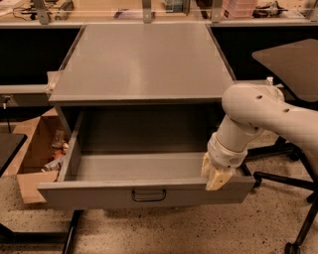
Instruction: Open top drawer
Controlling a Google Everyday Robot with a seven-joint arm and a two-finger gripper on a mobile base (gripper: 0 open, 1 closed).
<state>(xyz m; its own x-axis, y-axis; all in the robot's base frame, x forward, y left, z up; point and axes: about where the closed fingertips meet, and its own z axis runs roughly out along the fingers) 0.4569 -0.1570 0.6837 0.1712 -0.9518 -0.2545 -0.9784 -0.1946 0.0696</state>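
The top drawer (99,194) is a deep grey metal box pulled far out of the grey cabinet (144,64). Its tall front panel faces me, with a small dark pull handle (148,195) at its centre. The drawer's inside looks bare. My gripper (216,177) hangs from the white arm (258,111) at the drawer's right end, its cream fingers at the top edge of the front panel near the right corner. The lower drawers are hidden behind the open drawer's front.
An open cardboard box (35,154) with clutter sits on the floor left of the cabinet. Black chair legs and wheels (288,178) stand at the right. A dark tabletop (293,59) is at the upper right. A cluttered bench (149,10) runs behind.
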